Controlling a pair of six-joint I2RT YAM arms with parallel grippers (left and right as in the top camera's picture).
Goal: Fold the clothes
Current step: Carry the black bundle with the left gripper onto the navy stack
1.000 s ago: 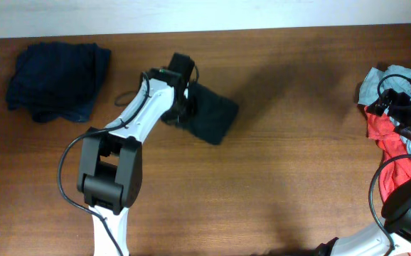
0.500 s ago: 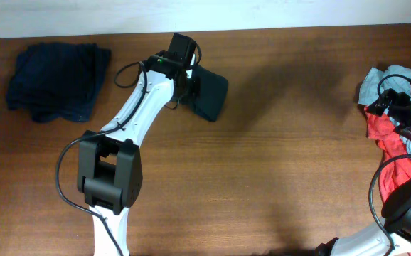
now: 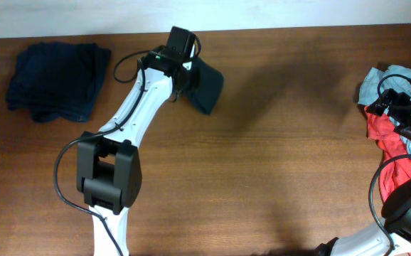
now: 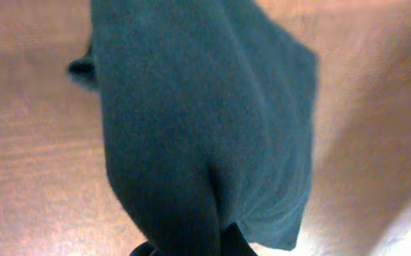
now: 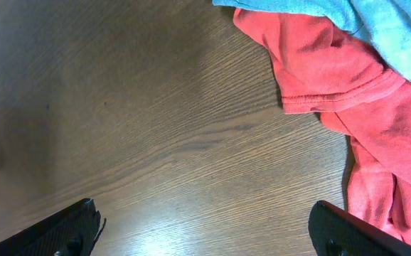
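The left gripper [image 3: 186, 70] is clamped on a dark folded garment [image 3: 205, 87] near the counter's [image 3: 276, 163] far edge; the right gripper [image 5: 205, 231] gapes wide, empty, beside the red garment [image 5: 376, 121]. Since a second ago the dark garment has moved toward that far edge; the right gripper stays put.

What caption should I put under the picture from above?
Left gripper pinches a dark garment over the table; navy pile at left, red and blue clothes at right.

Close view of a dark garment [image 4: 198, 121], gathered narrow at the bottom edge, blurred wooden table [image 4: 28, 178] behind
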